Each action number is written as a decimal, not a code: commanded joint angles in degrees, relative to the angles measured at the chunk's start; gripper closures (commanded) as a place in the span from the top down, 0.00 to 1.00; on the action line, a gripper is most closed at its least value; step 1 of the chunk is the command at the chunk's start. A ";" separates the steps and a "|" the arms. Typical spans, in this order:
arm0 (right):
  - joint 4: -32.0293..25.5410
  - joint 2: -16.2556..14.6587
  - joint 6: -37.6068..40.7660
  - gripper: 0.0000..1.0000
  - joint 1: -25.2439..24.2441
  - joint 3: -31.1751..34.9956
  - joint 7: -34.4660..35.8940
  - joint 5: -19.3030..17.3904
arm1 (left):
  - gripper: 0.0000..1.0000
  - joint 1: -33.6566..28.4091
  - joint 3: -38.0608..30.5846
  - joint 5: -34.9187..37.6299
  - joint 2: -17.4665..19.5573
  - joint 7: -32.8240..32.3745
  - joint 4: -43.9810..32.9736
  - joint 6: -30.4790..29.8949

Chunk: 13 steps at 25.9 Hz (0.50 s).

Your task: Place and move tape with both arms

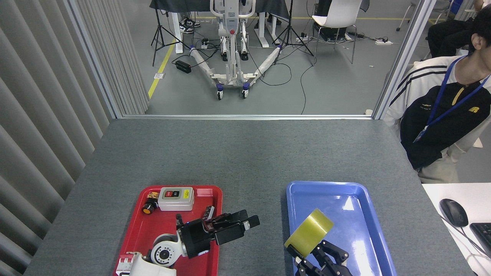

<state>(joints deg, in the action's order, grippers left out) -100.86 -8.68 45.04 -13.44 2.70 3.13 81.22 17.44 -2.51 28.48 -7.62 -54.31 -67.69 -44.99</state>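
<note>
The tape (309, 232), a yellow translucent roll, hangs tilted over the left part of the blue tray (345, 191). My right gripper (312, 251) comes up from the bottom edge and is shut on the roll's lower end, with black fingers on both sides of it. My left gripper (245, 224) sits over the right edge of the red tray (151, 234), well left of the roll. Its fingers are spread open and hold nothing.
The red tray carries a grey switch box (176, 198), an orange push button (147, 208) and a white-red breaker (124, 264). A person (445, 115) sits at the table's right edge. A mouse (453, 212) and keyboard (482, 234) lie on a white desk at right.
</note>
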 commanded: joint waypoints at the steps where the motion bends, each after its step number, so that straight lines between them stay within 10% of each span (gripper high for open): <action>1: -0.57 -0.38 -0.04 0.21 -0.10 2.84 1.79 2.36 | 0.99 0.40 -8.04 2.98 0.24 0.69 0.80 -0.01; 9: -0.04 -1.34 -4.78 0.00 0.87 6.70 1.27 2.27 | 0.99 0.49 -18.24 33.57 8.94 29.07 0.36 -0.01; 13: -0.04 -1.34 -8.47 0.00 2.19 7.85 -4.36 1.74 | 0.99 -2.14 -6.20 38.93 13.25 48.32 -1.13 5.61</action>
<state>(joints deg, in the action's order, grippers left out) -100.94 -9.92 39.20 -12.28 9.75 2.82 83.36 17.14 -16.32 62.74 2.33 -19.37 -67.75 -44.37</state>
